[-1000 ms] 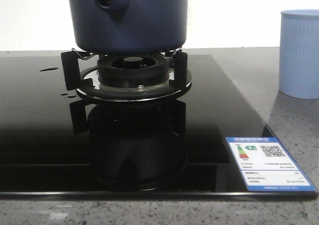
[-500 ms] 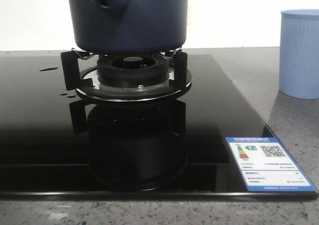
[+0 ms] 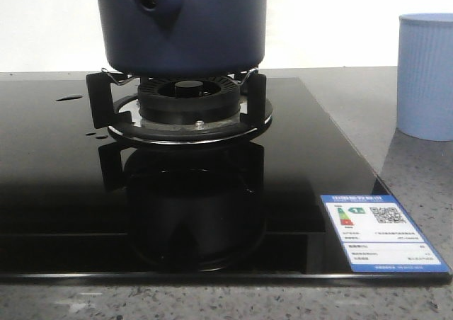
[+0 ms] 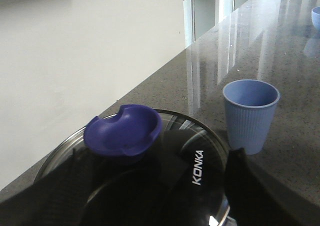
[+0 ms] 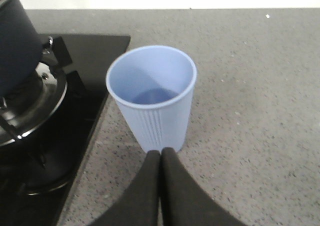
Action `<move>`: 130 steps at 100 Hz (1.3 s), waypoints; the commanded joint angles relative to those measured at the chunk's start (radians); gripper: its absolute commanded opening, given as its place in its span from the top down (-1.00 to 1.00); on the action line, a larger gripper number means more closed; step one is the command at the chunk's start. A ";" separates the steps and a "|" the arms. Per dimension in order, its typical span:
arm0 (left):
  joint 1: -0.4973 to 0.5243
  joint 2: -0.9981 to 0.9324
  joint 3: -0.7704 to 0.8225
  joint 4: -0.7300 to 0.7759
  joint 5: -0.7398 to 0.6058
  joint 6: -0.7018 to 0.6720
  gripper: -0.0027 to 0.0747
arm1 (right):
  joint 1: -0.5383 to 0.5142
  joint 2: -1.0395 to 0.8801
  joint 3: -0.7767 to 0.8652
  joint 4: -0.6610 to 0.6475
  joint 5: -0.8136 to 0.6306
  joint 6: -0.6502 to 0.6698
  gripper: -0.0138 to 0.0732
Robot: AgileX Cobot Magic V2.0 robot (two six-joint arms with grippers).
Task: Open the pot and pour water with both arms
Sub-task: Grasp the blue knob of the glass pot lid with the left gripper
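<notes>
Two grippers: right gripper closed, empty, above speckled counter; left's spread unclear.

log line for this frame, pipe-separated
pot: on burner, lid on | cup: upright on counter | left gripper: open over lid knob | right gripper: shut, empty, near cup

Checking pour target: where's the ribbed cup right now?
In the front view the pale blue ribbed cup stands upright on the grey countertop, right of the black cooktop and the pot on its burner.

Navy pot, apparently lidded, sits upright on burner.
</notes>
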 commanded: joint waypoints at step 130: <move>-0.017 0.187 -0.122 -0.239 0.035 0.152 -0.44 | 0.000 0.006 -0.037 -0.064 -0.198 -0.009 0.81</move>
